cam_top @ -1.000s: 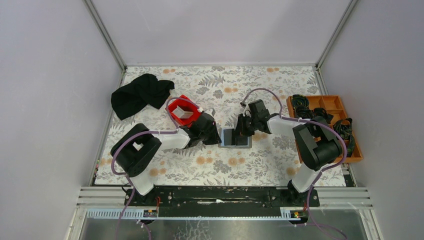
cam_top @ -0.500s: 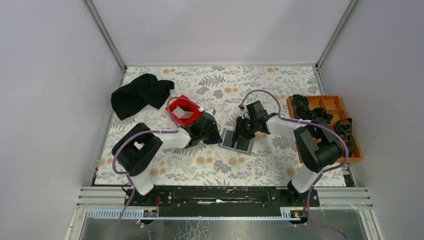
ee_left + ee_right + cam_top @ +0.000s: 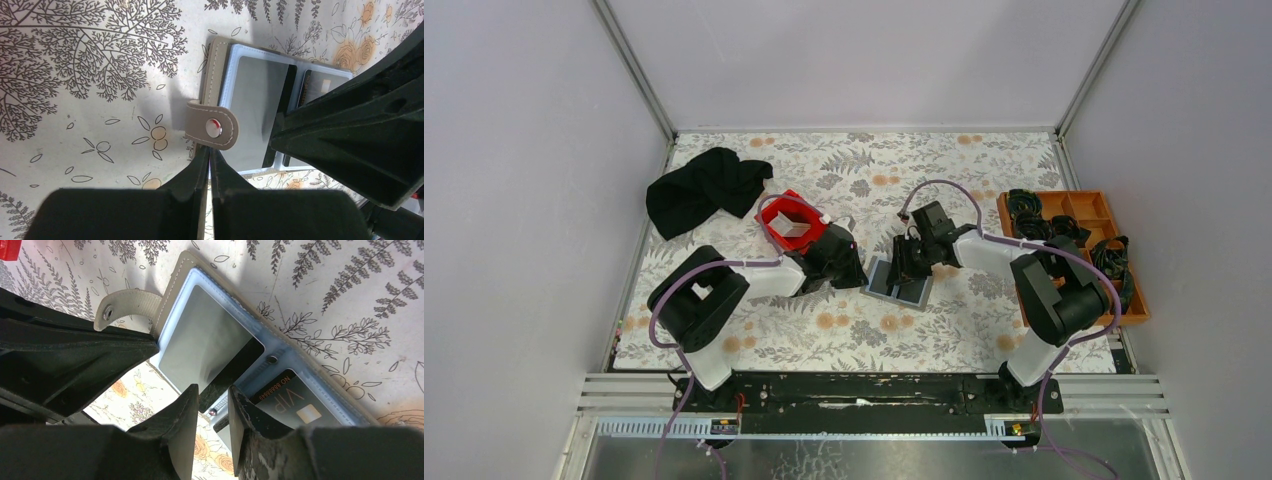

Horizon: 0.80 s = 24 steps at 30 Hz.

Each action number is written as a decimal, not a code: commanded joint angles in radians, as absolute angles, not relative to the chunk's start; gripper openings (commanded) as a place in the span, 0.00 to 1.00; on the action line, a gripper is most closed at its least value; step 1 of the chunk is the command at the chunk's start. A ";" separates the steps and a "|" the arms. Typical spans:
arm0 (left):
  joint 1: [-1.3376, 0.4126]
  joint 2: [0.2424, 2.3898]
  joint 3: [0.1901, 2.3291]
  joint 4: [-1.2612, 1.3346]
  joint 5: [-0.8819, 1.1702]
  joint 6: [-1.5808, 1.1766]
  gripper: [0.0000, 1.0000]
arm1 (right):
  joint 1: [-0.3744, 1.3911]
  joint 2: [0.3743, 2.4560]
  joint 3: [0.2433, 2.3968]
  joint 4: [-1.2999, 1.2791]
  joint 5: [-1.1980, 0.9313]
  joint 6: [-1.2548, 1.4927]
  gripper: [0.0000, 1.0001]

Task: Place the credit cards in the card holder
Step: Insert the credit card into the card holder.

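Card holder [image 3: 896, 287]: lies open and flat at the middle of the desk [image 3: 964, 170], between the two arms. It has a beige stitched cover, clear inner sleeves and a snap strap [image 3: 214, 125] curling off its left edge.

Silver-grey card [image 3: 200, 340]: sits in the left sleeve, its dark-striped edge projecting from the sleeve mouth. A dark card [image 3: 292, 402] fills the right sleeve. It reads "VIP", beside a number beginning "NO 8" (remaining digits not reliably legible).

Handling, as judged: the cards are light, stiff and slick, best pushed by the exposed long edge. The holder is soft and light and likely to slide, so it wants pinning at its left edge.

Left fingers [image 3: 187, 180]: clenched, tips at the holder's left edge under the strap; whether they pinch material cannot be told.

Right fingers [image 3: 175, 425]: parted, straddling the card's striped edge, grasping nothing.

Red bin [image 3: 789, 222]: far-left of the holder.
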State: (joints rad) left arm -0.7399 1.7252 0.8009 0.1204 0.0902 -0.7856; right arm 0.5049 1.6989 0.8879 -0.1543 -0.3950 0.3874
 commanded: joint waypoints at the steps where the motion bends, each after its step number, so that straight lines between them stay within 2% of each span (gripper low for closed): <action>1: -0.746 1.730 0.773 0.148 0.098 -0.800 0.08 | 0.540 1.696 0.936 -0.178 -0.373 0.398 0.35; 8: -0.752 1.717 0.759 0.163 0.099 -0.813 0.08 | 0.571 1.700 0.943 -0.173 -0.360 0.412 0.34; 15: -0.758 1.702 0.741 0.187 0.107 -0.826 0.14 | 0.580 1.709 0.950 -0.160 -0.356 0.426 0.34; 24: -0.768 1.684 0.723 0.214 0.120 -0.842 0.15 | 0.604 1.741 0.995 -0.165 -0.358 0.438 0.34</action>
State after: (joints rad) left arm -0.7456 1.7000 0.7456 0.1864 0.0902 -0.8291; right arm 0.5686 1.7248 0.9344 -0.1978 -0.3367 0.4164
